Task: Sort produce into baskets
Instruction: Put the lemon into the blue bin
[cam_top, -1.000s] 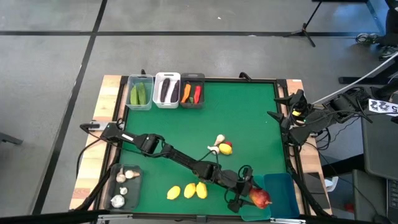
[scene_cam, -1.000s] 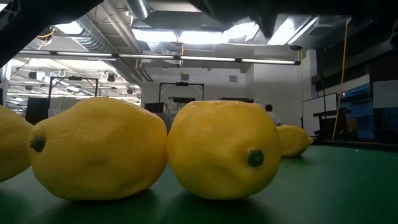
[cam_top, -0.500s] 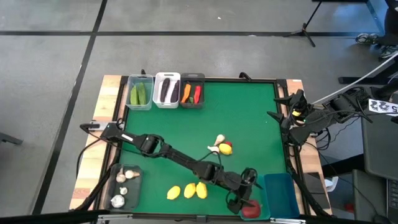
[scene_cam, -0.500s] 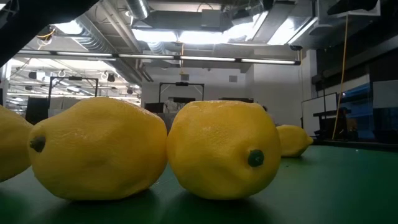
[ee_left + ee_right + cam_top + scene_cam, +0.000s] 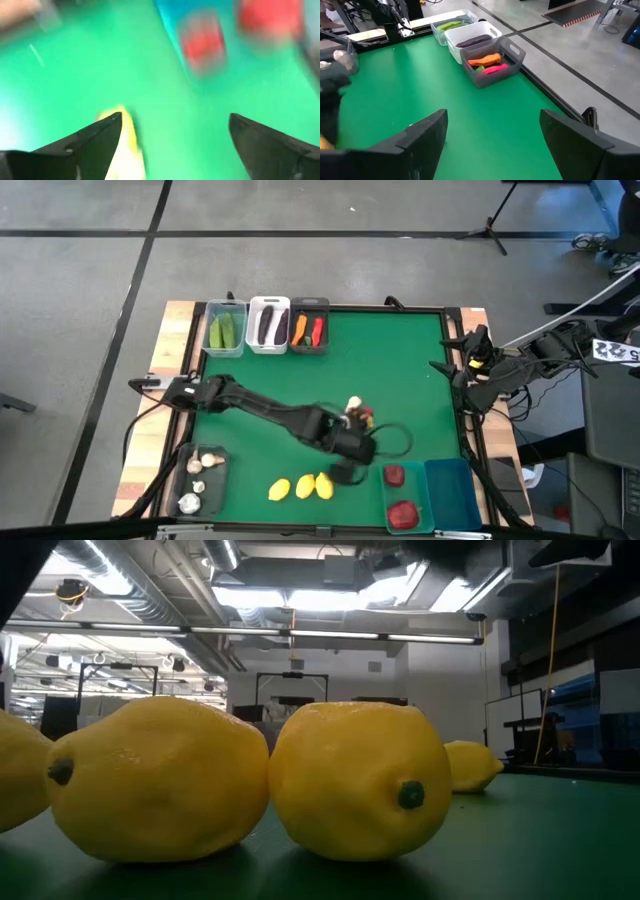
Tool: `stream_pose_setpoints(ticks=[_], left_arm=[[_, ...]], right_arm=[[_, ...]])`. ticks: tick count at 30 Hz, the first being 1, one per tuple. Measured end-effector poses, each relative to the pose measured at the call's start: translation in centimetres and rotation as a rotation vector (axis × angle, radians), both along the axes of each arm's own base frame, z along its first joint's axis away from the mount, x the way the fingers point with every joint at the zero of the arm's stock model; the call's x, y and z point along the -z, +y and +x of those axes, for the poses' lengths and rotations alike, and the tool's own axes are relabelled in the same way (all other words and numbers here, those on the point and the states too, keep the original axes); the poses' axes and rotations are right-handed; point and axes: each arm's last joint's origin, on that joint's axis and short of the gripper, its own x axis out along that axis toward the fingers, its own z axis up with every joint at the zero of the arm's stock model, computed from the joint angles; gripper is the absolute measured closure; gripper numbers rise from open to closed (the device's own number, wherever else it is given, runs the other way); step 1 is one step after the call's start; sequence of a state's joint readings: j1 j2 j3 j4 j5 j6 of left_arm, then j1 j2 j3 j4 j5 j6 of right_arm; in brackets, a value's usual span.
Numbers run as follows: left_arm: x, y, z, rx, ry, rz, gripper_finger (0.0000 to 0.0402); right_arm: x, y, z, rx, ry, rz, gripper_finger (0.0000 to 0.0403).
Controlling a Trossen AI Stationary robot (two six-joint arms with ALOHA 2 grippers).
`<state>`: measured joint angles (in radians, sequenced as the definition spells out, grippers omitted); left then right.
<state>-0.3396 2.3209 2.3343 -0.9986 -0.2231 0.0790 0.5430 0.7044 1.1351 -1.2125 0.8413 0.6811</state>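
Note:
My left gripper [image 5: 345, 470] [image 5: 175, 131] hangs open above the green mat, just right of three yellow lemons [image 5: 303, 487] [image 5: 160, 780] that lie on it. To its right a teal basket [image 5: 388, 498] holds two red round fruits [image 5: 395, 475] [image 5: 403, 513]. A second teal basket [image 5: 450, 490] stands beside it. Another lemon [image 5: 364, 418] and a white garlic bulb [image 5: 352, 404] lie at mid-table. My right gripper [image 5: 468, 370] [image 5: 492, 130] waits open at the table's right edge.
At the far left stand a clear basket with cucumbers [image 5: 226, 330], a white one with eggplants [image 5: 268, 325] and a dark grey one with a carrot and a chili [image 5: 309, 330]. A dark basket with garlic bulbs [image 5: 200, 480] sits at the near left.
My left gripper has let go of a red round fruit, which now lies in the teal basket. It has then risen and drawn back toward the table's left and far side, tipping to point more steeply down.

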Motion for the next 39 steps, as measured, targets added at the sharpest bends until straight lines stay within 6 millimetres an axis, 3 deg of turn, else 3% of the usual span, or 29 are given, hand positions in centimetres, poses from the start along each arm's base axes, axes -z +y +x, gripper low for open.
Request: stream_pose_setpoints(ticks=[3, 7, 11, 15, 19, 29, 35, 39], left_arm=[[-1.0, -0.9, -3.6, 0.013, 0.201, 0.019, 0.0041], [-3.4, -3.4, -8.3, 0.005, 0.325, 0.031, 0.0041], [-2.6, -7.2, -10.9, -0.065, 0.339, 0.008, 0.0041], [-1.7, -9.3, -13.2, -0.246, 0.283, 0.032, 0.0041], [1.3, -11.2, -14.4, -0.414, 0.304, -0.010, 0.0041], [1.4, -12.6, -16.0, -0.682, 0.230, -0.145, 0.0041], [3.5, -12.3, -16.1, -0.765, 0.267, -0.161, 0.0041], [3.2, -11.6, -16.4, -0.744, 0.266, -0.251, 0.0041]], right_arm=[[0.0, 0.0, 0.0, -0.002, 0.003, 0.000, 0.0086], [0.0, 0.0, 0.0, -0.005, 0.004, 0.004, 0.0086], [0.0, 0.0, 0.0, -0.008, 0.005, 0.014, 0.0086], [0.0, 0.0, 0.0, -0.009, 0.006, 0.013, 0.0086], [0.0, 0.0, 0.0, -0.015, 0.010, 0.004, 0.0086], [0.0, 0.0, 0.0, -0.016, 0.011, 0.003, 0.0086], [0.1, 0.1, 0.0, -0.021, 0.014, 0.006, 0.0086], [0.1, 0.0, -0.1, -0.022, 0.024, 0.002, 0.0086]])
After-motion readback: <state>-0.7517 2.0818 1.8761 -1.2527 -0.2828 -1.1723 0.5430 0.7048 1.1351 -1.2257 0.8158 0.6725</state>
